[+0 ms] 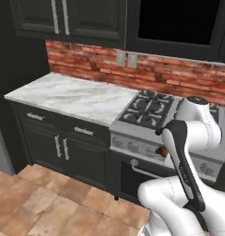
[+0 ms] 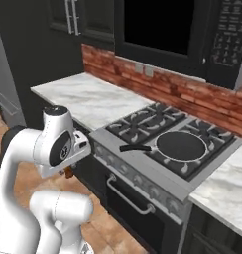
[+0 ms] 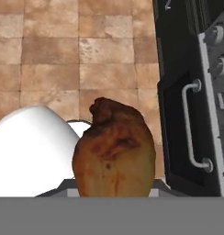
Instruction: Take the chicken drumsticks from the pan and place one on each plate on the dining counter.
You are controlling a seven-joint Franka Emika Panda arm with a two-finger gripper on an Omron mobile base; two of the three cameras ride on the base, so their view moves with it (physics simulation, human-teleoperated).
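Nearest the camera on the hand, a glazed orange-brown chicken drumstick (image 3: 114,149) sits right at the hand's tips, its long axis running straight out along the hand's line of sight. The hand (image 2: 68,171) appears closed partway around it, carrying it low beside the arm, over the tiled floor (image 3: 63,55) in front of the oven door (image 3: 182,128). Farther off, on the stove (image 2: 167,144), the pan (image 2: 180,145) rests with its dark inside looking bare and its black handle pointing toward the robot. Plates and dining bench cannot be placed from here, so the carry probably needs the base to turn away.
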